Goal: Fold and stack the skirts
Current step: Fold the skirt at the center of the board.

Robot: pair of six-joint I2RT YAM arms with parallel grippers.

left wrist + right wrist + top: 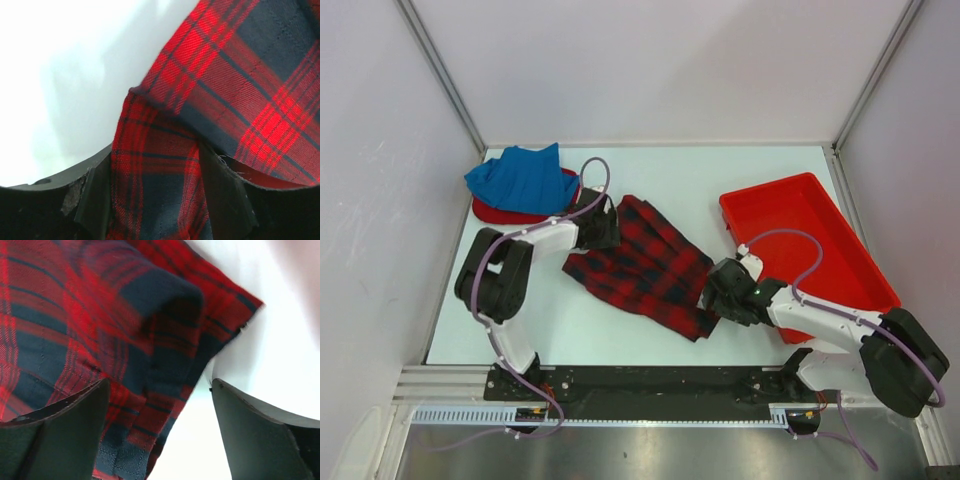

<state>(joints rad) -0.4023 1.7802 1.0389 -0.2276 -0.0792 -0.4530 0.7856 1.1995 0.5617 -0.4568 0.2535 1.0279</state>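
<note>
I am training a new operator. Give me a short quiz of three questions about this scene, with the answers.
1. True or false: the blue skirt lies on top of the red skirt.
2. The left gripper and the right gripper each have open jaws around a corner of one skirt. Which one? A. blue skirt B. plaid skirt C. red skirt
3. Fill in: the tray stands on the robot's ___ side.

Key: 1 true; 2 B; 3 right.
</note>
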